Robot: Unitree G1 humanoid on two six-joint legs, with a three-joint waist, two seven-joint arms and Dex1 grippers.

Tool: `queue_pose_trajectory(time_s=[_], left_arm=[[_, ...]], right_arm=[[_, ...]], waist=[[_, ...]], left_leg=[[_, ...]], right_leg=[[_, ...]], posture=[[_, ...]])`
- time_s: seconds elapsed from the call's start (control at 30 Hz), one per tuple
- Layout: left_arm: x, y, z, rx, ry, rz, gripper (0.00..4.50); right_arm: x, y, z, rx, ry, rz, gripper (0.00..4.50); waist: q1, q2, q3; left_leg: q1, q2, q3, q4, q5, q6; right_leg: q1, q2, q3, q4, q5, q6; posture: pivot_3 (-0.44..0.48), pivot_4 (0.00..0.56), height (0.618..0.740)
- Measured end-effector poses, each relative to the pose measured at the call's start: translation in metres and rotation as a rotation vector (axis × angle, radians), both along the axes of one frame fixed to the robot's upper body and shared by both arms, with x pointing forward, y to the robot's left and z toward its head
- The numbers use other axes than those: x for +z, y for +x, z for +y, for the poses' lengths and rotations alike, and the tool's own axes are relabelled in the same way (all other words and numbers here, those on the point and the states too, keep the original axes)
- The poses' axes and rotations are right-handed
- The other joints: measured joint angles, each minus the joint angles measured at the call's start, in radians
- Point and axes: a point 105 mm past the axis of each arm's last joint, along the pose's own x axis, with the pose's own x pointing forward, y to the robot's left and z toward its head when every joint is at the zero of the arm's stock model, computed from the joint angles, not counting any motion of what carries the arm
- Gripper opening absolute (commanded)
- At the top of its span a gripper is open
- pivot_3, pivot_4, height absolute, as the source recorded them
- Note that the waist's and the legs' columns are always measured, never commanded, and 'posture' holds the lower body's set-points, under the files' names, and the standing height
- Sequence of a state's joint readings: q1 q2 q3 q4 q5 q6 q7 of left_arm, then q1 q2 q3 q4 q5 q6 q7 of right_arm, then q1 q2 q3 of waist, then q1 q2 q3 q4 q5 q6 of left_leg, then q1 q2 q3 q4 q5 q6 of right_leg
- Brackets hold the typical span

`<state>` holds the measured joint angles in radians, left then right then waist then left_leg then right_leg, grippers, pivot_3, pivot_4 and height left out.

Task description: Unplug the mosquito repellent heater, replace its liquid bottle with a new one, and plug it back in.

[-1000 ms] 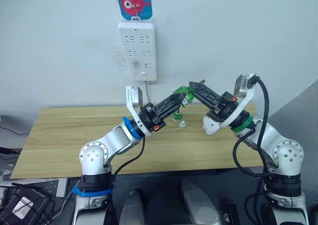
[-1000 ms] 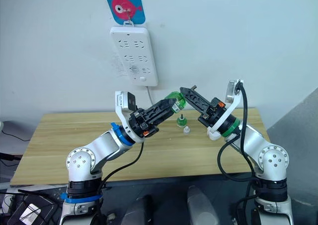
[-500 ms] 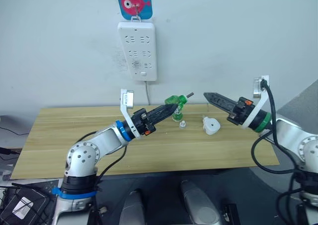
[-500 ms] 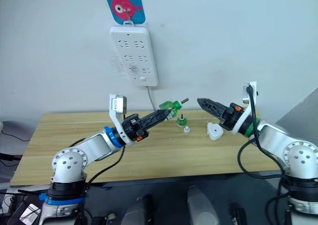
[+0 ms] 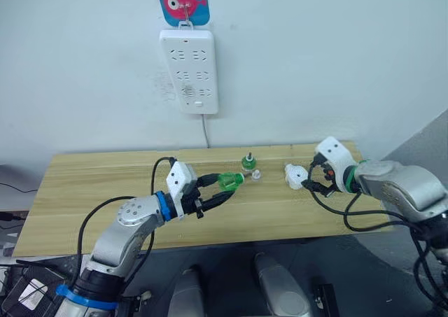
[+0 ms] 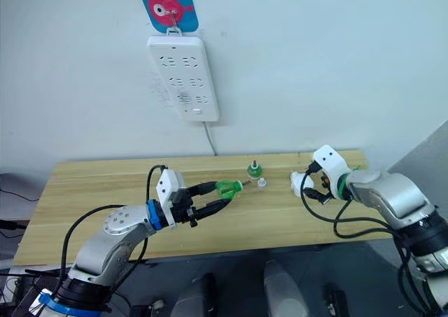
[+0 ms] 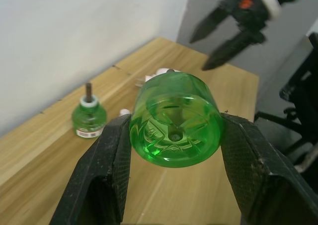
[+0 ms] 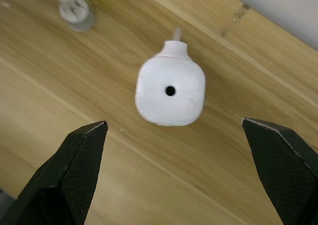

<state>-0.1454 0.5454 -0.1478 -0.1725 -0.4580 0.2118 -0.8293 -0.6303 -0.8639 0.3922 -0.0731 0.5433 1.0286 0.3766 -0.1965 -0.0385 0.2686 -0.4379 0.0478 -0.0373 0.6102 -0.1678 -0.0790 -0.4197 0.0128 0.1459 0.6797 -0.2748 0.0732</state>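
So the heater point(image 8: 170, 90) is already unplugged and sitting on the worktop point(image 5: 84, 191) near the back right corner, face with the centre hole pointing up at the right hand point(image 8: 174, 173). That hand hangs just over it, fingers spread wide on either side, touching nothing.

The left hand point(image 7: 174, 150) is pinching a green bottle point(image 7: 175, 117) sideways by its body, held off the worktop around the middle. A second green bottle point(image 5: 248, 162) with a wick stands upright by the back edge, and a small clear cap point(image 5: 257, 175) sits just beside it, between that bottle and the heater. The power strip point(image 5: 187, 70) hangs on the wall above.

My read: we're in the swap step. I can't tell whether the held bottle is the old one or the new one. If it's the old one, it wants setting down out of the way; if it's new, the right hand needs to close on the heater and steady it so the neck can go in straight.
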Motion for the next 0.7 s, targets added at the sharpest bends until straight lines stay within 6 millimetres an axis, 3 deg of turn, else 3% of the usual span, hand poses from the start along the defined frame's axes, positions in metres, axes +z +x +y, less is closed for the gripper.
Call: queue_pose_trajectory(time_s=[0.27,0.7], left_arm=[[-0.014,-0.008,0.000,-0.013,0.022,-0.010,2.33],[-0.020,-0.012,0.005,0.004,0.039,-0.007,2.33]], right_arm=[[-0.018,0.019,0.005,-0.091,0.028,0.167,4.50],[-0.034,0.041,0.013,-0.108,-0.009,0.195,4.50]], waist=[[0.002,0.000,0.000],[0.003,0.000,0.000]], left_leg=[[0.000,0.000,0.001,0.000,0.000,0.000],[0.000,0.000,0.001,0.000,0.000,0.000]], right_leg=[[0.000,0.000,0.001,0.000,0.001,0.001],[0.000,0.000,0.001,0.001,0.002,0.001]], posture=[[-0.170,0.235,0.733],[-0.144,0.234,0.733]])
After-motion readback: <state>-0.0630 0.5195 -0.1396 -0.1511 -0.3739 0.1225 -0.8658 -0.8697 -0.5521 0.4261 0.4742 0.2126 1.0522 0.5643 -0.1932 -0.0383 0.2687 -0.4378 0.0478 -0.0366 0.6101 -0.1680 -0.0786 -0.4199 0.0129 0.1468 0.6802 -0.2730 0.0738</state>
